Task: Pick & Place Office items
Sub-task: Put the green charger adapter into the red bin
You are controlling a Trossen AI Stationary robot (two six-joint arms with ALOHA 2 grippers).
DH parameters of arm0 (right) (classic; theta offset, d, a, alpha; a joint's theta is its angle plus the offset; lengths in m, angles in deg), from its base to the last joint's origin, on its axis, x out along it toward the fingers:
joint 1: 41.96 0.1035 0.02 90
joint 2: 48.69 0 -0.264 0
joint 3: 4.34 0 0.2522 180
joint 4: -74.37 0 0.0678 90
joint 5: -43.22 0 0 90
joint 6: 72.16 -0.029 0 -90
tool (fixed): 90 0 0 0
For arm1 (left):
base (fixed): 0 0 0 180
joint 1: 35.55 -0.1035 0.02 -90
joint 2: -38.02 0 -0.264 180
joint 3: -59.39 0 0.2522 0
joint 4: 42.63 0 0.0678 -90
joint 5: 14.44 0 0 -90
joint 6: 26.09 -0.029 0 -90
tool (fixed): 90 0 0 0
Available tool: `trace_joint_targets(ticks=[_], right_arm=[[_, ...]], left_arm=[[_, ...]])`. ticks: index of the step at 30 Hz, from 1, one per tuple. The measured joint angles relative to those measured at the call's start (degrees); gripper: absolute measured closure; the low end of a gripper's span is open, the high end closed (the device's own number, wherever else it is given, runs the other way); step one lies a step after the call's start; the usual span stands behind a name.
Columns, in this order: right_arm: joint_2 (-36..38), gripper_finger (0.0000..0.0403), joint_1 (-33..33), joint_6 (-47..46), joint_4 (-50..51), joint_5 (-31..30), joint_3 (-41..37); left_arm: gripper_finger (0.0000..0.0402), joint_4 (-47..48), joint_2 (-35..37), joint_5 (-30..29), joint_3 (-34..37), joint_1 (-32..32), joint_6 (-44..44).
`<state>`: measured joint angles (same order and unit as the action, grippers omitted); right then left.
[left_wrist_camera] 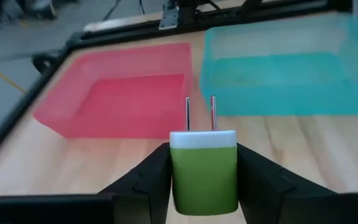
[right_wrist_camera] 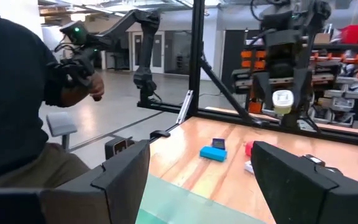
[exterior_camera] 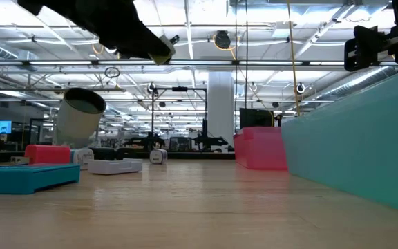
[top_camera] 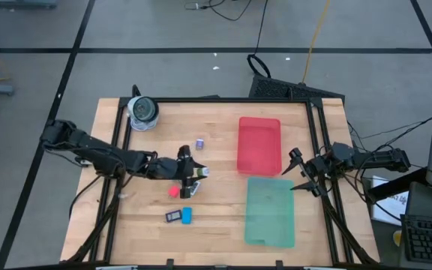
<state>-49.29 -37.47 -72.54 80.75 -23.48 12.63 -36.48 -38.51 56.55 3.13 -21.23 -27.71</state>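
Two grippers: both mine, one at work and one waiting.
Left gripper (left_wrist_camera: pixel 204 186): narrowed on a green plug adapter (left_wrist_camera: pixel 204 177); my dark fingers (left_wrist_camera: pixel 145 186) press its two sides, and its white top and two metal prongs point ahead toward the trays.
Held item, place: lifted clear of the table (top_camera: pixel 216 225), over its middle, just left of the tray pair in the high view.
Left on the table, near: a red piece (top_camera: pixel 174 190) just beside my left gripper; a blue bar (top_camera: pixel 187 216) and a dark block (top_camera: pixel 173 217) touching or nearly so, toward the front edge.
Left on the table, farther: a white flat piece (exterior_camera: pixel 115 166) close under my arm, a small purple-and-white bit (top_camera: pixel 199 142) toward the back, and a grey roll (top_camera: pixel 142 111) at the back-left corner.
Red tray (top_camera: pixel 259 145): ahead of the plug, the farther of the two; nothing visible inside.
Green tray (top_camera: pixel 269 211): beside the red one, toward the front; nothing visible inside.
Right gripper (right_wrist_camera: pixel 201 180): partly open with nothing between its fingers, parked at the table's right edge beside both trays.
Beyond the table: a seated person in dark clothing, outside the frame.
Step in hand: carrying, as I judge it; the pick looks complete and placing is not yet done.
Next move calls for: travel right until the plug is over a tray's inside, a short descent, then release; which tray suits it I cannot tell.
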Motion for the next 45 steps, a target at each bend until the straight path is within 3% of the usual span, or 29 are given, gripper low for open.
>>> trace_joint_targets(ticks=[5, 9, 13, 18, 21, 25, 28, 35, 39, 45], right_arm=[[0.0, 0.0135, 0.0, -0.17, -1.19, -0.75, 0.0], [-0.02, 0.0135, 0.0, -6.68, -3.12, -1.41, -0.01], [-0.04, 0.0135, 0.0, -13.35, -5.75, -5.24, -0.01], [-0.07, 0.0135, 0.0, -13.61, -10.24, -5.65, 0.0], [-0.09, 0.0135, 0.02, -13.92, -12.33, -11.7, -0.01], [-1.79, 0.0135, 0.24, -17.58, -11.74, -23.95, -0.01], [-6.48, 0.0135, 0.22, -24.06, -12.67, -32.05, 0.01], [-26.3, 0.0135, 0.22, -30.91, -27.3, -40.11, 0.06], [-38.73, 0.0135, 0.22, -31.82, -32.96, -41.38, 2.64], [-55.62, 0.0109, 0.22, -26.93, -34.73, -40.26, 14.14]], left_arm=[[0.0267, 0.08, 0.0, -5.75, 0.0, 2.67, -7.48], [0.0272, 0.41, 0.0, -8.96, 0.0, 3.22, -10.86], [0.0253, 2.52, 0.0, -13.24, 0.0, 3.18, -13.73], [0.0247, 2.97, 0.0, -15.6, 0.0, 3.18, -15.07], [0.0271, 3.02, 0.0, -15.6, 0.0, 3.0, -16.37], [0.0272, 3.04, 0.0, -15.58, 0.0, 2.07, -17.02], [0.0271, 3.06, 0.0, -15.7, 0.0, 1.27, -19.7], [0.0247, -1.12, -3.43, -17.57, 0.0, -1.77, -30.01], [0.0271, -5.93, -6.07, -18.62, 0.0, -3.65, -33.89], [0.0258, -7.52, -7.5, -19.62, -1.51, -4.15, -36.02]])
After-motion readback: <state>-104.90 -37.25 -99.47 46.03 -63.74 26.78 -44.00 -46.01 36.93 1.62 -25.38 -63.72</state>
